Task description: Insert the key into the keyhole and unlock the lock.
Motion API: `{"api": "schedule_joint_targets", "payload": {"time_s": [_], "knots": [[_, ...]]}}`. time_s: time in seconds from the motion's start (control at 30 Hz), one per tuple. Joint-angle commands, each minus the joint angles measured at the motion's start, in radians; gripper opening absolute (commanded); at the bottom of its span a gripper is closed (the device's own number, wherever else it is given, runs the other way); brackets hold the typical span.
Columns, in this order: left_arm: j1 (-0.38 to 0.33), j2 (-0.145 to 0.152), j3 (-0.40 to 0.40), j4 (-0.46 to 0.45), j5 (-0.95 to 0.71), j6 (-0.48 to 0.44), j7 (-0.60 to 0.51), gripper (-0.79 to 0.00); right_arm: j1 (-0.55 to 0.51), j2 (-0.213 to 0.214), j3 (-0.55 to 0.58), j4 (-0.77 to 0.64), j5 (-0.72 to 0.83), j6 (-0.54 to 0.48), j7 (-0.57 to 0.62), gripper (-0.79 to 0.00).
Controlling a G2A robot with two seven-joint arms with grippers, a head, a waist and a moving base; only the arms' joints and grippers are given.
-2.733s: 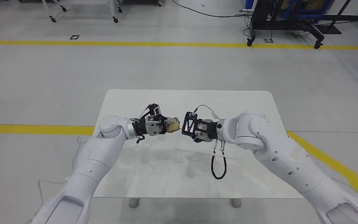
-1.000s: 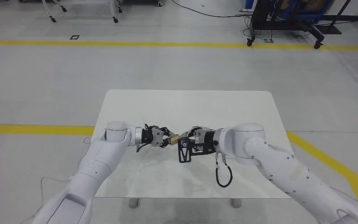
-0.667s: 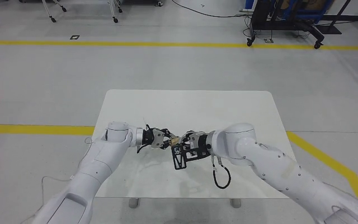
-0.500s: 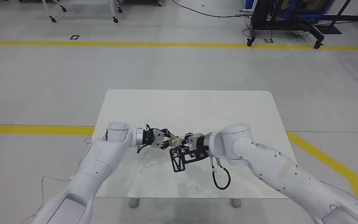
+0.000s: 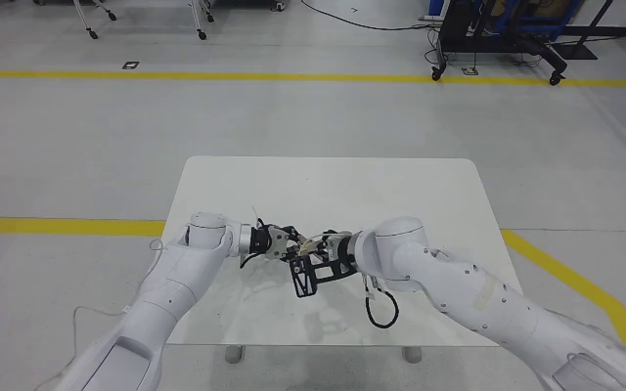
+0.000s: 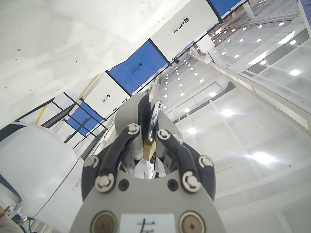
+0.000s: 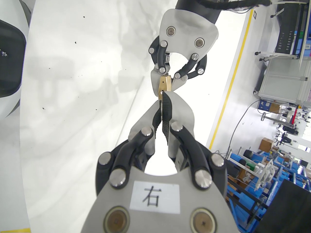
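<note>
A small brass lock (image 5: 303, 245) hangs above the white table (image 5: 391, 186), pinched in my left gripper (image 5: 291, 242), which is shut on it. In the left wrist view the lock (image 6: 148, 149) sits between the fingers of that gripper (image 6: 151, 122), with a silver metal piece edge-on just beyond it. My right gripper (image 7: 163, 99) meets it head-on, shut on the thin key (image 7: 161, 104). The key's tip touches the lock's end face (image 7: 163, 86), which sticks out of the left gripper (image 7: 166, 82). From above, the right gripper (image 5: 315, 252) is rolled, its black linkage hanging toward the table's front.
Both grippers are over the table's middle-left (image 7: 73, 49), nearer the front edge than the back. A black cable loop (image 5: 380, 311) dangles under the right forearm. Grey floor with yellow lines (image 5: 293, 75) surrounds the table.
Both grippers have dropped closer to the table. The right wrist has rolled, swinging its black linkage downward, while key and lock came together.
</note>
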Motion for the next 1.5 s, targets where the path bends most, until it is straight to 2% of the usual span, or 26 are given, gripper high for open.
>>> {"api": "schedule_joint_targets", "payload": {"time_s": [0.0, 0.53, 1.03, 1.07, 1.1, 1.13, 1.47], "knots": [[0.000, 0.000, 0.001, 0.000, -0.001, 0.001, 0.000, -0.785, 0.005, -0.004, -0.006, 0.002, 0.001, 0.003, 0.004, -0.785], [-0.003, 0.000, 0.010, 0.003, -0.006, 0.005, 0.007, -0.785, 0.027, -0.039, -0.051, 0.007, -0.037, 0.017, 0.079, -0.785], [-0.004, 0.000, 0.013, 0.004, -0.020, 0.002, 0.013, -0.785, 0.031, -0.062, -0.057, 0.045, -0.043, 0.024, 0.073, -0.785], [-0.004, 0.000, 0.012, 0.005, -0.021, 0.000, 0.014, -0.785, 0.030, -0.061, -0.053, 0.043, -0.042, 0.024, 0.074, -0.585], [-0.004, 0.000, 0.012, 0.005, -0.024, 0.001, 0.015, -0.785, 0.029, -0.061, -0.046, 0.042, -0.039, 0.025, 0.072, -0.428], [-0.004, 0.000, 0.012, 0.005, -0.026, 0.001, 0.016, -0.785, 0.027, -0.060, -0.040, 0.041, -0.036, 0.026, 0.072, 0.000], [-0.005, -0.001, 0.007, 0.005, -0.041, -0.004, 0.026, -0.785, -0.002, -0.046, 0.042, 0.009, -0.009, 0.040, 0.035, 0.000]]}}
